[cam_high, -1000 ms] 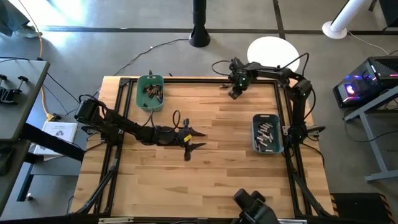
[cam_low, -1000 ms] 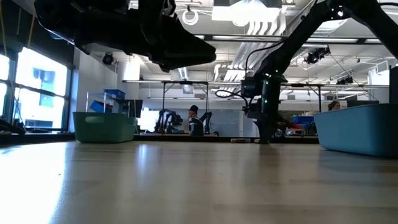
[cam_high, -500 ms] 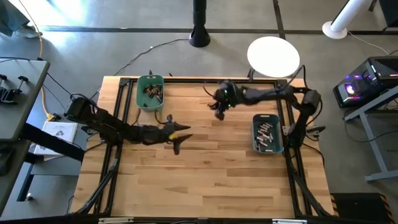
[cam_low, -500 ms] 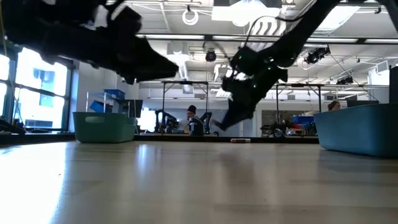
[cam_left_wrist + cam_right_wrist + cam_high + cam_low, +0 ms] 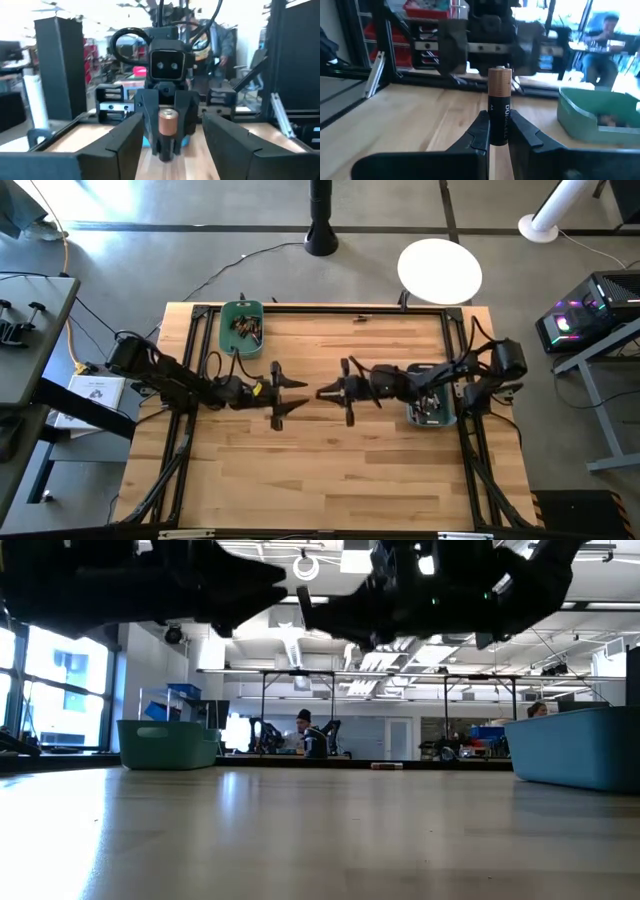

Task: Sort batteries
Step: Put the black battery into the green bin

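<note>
A copper-topped black battery [image 5: 499, 112] stands upright in my right gripper [image 5: 323, 393], which is shut on it above the middle of the table and points level toward the table's left. My left gripper [image 5: 290, 398] faces it from the left, open; its fingers [image 5: 116, 145] stand to either side just short of the battery [image 5: 168, 122], touching nothing. The green bin [image 5: 242, 328] at the far left holds copper-and-dark batteries. The blue-grey bin [image 5: 432, 408] at the right, with silvery batteries, is partly hidden under my right arm. My right gripper pinches the battery's black lower half [image 5: 499, 131] between its two fingertips [image 5: 479, 134]. The fingers come in level from the table's right and lie across the battery. The battery stands upright, copper end up, lifted clear of the table.
A small object, maybe a battery [image 5: 360, 317], lies at the far edge of the table. A black metal frame [image 5: 200, 370] borders the wooden top. Bare wood [image 5: 320, 470] lies between the arms and the near edge. People show in the room behind.
My right gripper has swung from the table's far edge to the middle, toward my left gripper, tipping from pointing down to level. My left gripper has drawn back a little toward the table's left edge.
</note>
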You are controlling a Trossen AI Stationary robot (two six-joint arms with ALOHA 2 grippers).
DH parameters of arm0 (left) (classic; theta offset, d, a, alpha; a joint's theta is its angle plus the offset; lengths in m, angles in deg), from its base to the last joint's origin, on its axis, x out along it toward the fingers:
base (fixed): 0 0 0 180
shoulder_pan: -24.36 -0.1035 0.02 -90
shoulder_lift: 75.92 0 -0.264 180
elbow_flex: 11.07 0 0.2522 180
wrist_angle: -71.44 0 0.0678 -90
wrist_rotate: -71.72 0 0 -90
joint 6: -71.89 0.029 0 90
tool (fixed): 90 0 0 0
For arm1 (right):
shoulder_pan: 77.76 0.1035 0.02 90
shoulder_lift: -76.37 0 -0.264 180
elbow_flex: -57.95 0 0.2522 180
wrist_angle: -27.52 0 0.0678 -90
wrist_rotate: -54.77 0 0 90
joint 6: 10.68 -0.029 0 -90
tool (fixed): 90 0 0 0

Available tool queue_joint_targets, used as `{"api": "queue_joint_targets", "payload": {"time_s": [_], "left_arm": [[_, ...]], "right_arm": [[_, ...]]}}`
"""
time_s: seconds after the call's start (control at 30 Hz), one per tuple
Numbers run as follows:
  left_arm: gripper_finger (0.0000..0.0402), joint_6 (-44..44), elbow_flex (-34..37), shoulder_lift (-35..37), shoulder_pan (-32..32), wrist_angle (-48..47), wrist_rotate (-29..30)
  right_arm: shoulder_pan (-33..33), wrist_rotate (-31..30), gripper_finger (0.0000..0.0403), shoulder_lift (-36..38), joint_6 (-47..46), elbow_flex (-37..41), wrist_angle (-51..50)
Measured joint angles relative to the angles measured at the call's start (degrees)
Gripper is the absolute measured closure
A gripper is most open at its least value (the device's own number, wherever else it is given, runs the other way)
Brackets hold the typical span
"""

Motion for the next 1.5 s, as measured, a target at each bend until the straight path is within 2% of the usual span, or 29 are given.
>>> {"api": "queue_joint_targets", "payload": {"time_s": [0.23, 0.4, 0.6, 0.73, 0.87, 1.13, 1.4, 1.5], "left_arm": [[0.0172, 1.1, -4.0, -0.1, 0.3, -2.2, -7.1], [0.0174, 3.6, -5.0, -0.1, 1.8, -3.6, -7.4], [0.0213, 6.1, -7.2, -0.1, 2.8, -7.2, -7.1], [0.0243, 6.2, -10.3, -0.1, 2.8, -13.0, -3.6], [0.0266, 8.1, -12.7, 0.1, 3.0, -18.0, -2.8], [0.0306, 11.1, -12.8, 1.1, 5.6, -19.0, 2.1], [0.0349, 13.9, -12.9, 1.5, 7.1, -19.5, 5.7], [0.0359, 15.0, -12.9, 2.2, 8.1, -19.8, 9.1]], "right_arm": [[6.7, -5.1, 0.0380, 0.3, 5.4, -4.1, -0.6], [8.5, -5.7, 0.0380, 0.4, 6.3, -5.2, -1.3], [8.9, -5.7, 0.0380, 0.4, 5.5, -5.2, -1.5], [8.8, -5.9, 0.0380, 0.4, 5.3, -5.2, -1.7], [8.8, -5.9, 0.0380, 0.4, 5.7, -5.2, -2.0], [9.9, -10.4, 0.0380, 0.4, 5.9, -5.3, -2.5], [10.5, -10.9, 0.0380, 0.4, 6.7, -5.3, -2.5], [10.5, -11.0, 0.0380, 0.4, 7.6, -5.3, -1.9]]}}
